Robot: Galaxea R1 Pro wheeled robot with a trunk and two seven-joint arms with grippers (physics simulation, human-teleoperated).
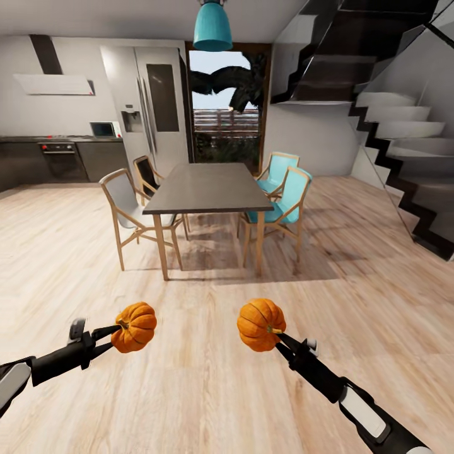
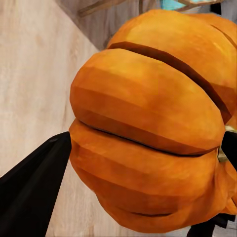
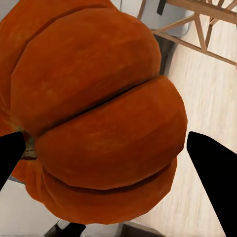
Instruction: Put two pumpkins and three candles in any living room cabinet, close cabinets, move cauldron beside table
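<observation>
so each gripper pinches a pumpkin: left gripper [image 1: 116, 330] on the left pumpkin [image 1: 134, 326], right gripper [image 1: 277, 336] on the right pumpkin [image 1: 260, 324], both held over bare wood floor [image 1: 208, 391]. ahead stands a dining table [image 1: 208, 188] with chairs [image 1: 129, 214] hugging its edges, stairs [image 1: 403, 145] off right.

Nothing here can be read: no words, labels, brand marks, numbers or signs stand on anything in sight. The fridge [image 1: 151, 107], the microwave [image 1: 104, 129] and the oven [image 1: 61, 159] at the far wall bear no legible marking; any lettering there would be too small and blurred to make out.
</observation>
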